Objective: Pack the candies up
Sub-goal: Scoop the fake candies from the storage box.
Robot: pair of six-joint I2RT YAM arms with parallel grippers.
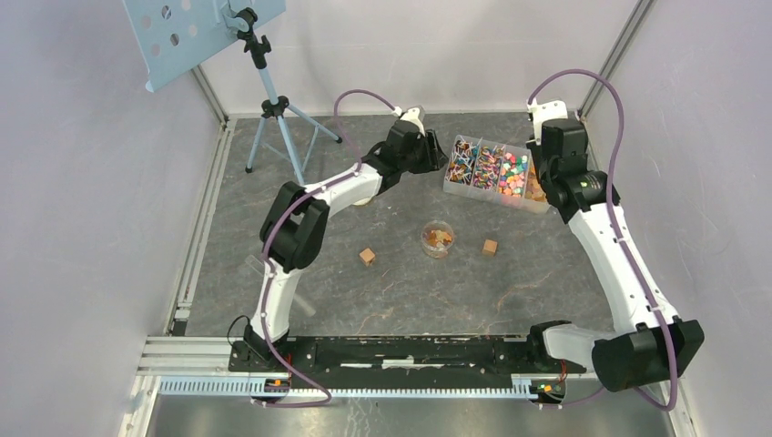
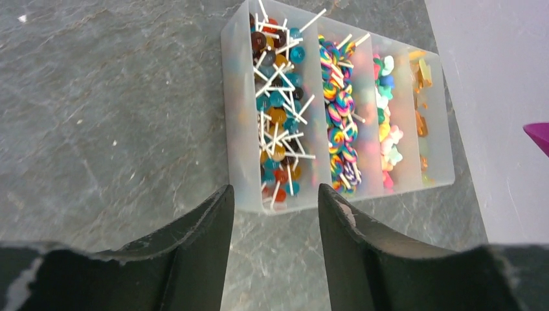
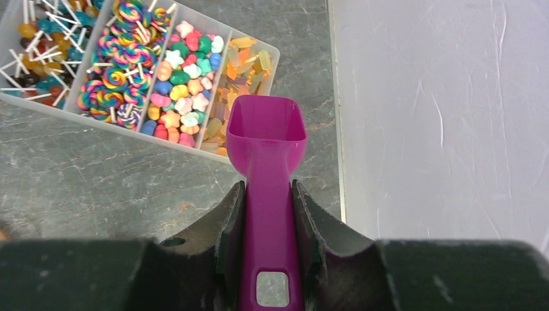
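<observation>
Clamped the handle of a magenta plastic scoop point(image 3: 267, 139) tight between the right fingers point(image 3: 226, 223), bowl forward, upturned and empty, at the near end of the rightmost compartment of the translucent four-compartment plastic tray point(image 2: 234, 129); placed so, by the look of it, to dip into that compartment for a load. Stood the left fingers point(image 2: 201, 236) apart with nothing between them, above the grey stone-patterned tabletop point(image 1: 364, 300) and aimed at the tray's end wall by the first compartment; probably positioned to steady the tray against the scoop's push, though not touching it as far as could be told. Found the candies point(image 3: 184, 97) sorted by kind in the tray toward the back of the tabletop, right of centre: ball lollipops in blue, brown and orange on white sticks, then rainbow-swirl lollipops, then small pastel stars and blossoms in pink, green, yellow and blue, then orange and yellow pieces, seemingly wrapped. Noted some orange-brown pieces in the small clear round cup point(image 1: 438, 238) at mid-tabletop, well apart from the tray, with a brown wooden cube point(image 1: 367, 257) on one side and a second cube point(image 1: 490, 247) on the other; judged the likely destination for each scoopful, set within reach of both arms
</observation>
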